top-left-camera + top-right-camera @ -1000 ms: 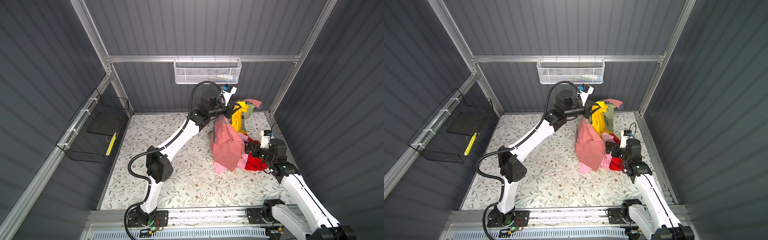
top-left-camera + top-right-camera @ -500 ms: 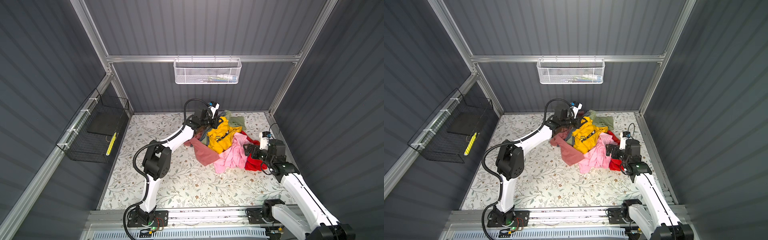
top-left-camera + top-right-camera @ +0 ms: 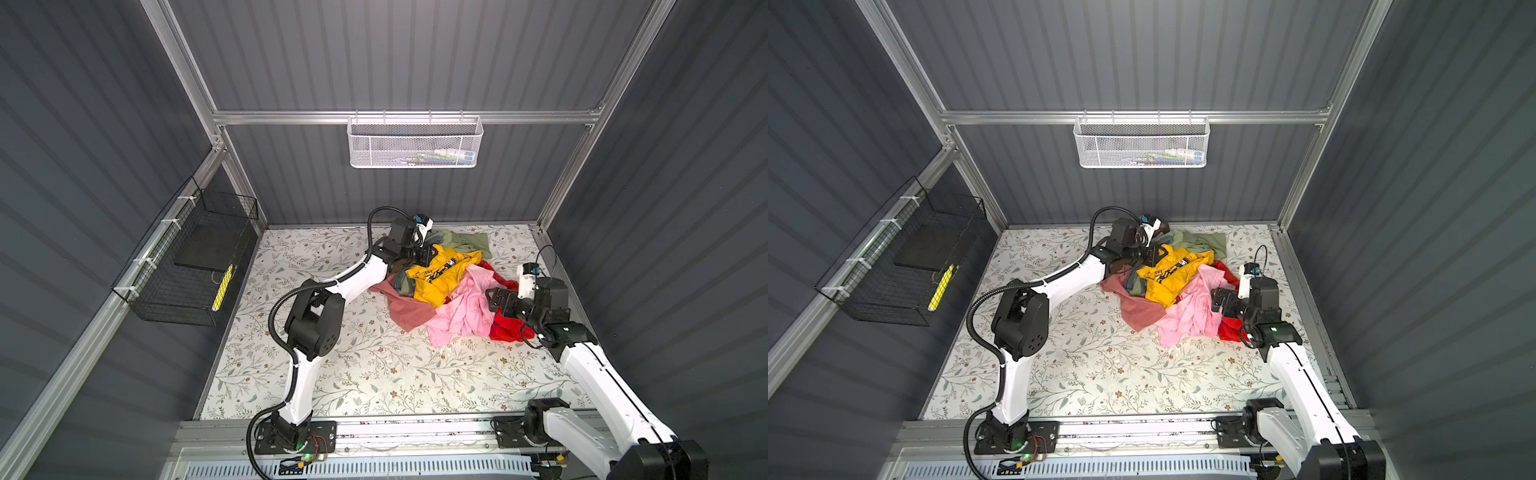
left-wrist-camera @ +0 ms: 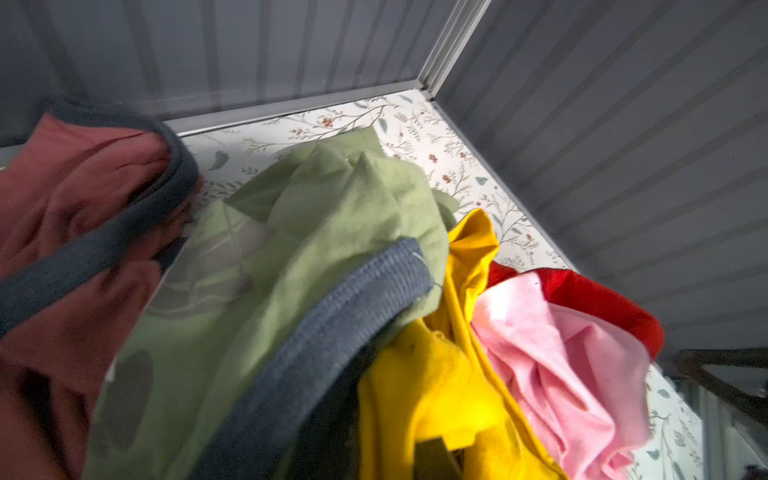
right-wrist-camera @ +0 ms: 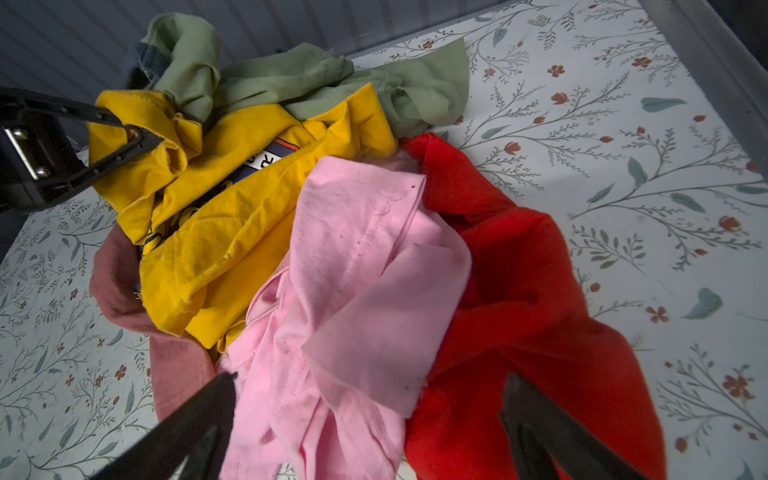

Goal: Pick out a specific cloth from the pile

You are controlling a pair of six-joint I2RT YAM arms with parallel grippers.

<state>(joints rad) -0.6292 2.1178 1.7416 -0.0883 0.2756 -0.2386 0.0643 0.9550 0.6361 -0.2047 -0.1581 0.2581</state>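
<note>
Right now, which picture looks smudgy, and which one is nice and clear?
Left wrist view: smudgy, the salmon shirt is smeared. Right wrist view: clear, stitches show on the pink garment, though the right tool looks dark and soft-edged. Both top views: sharp, with a bright patch on the flowered mat.

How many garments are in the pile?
5: olive green garment rearmost, yellow cloth central, salmon shirt left, light pink garment front, red garment right. More may be hidden.
</note>
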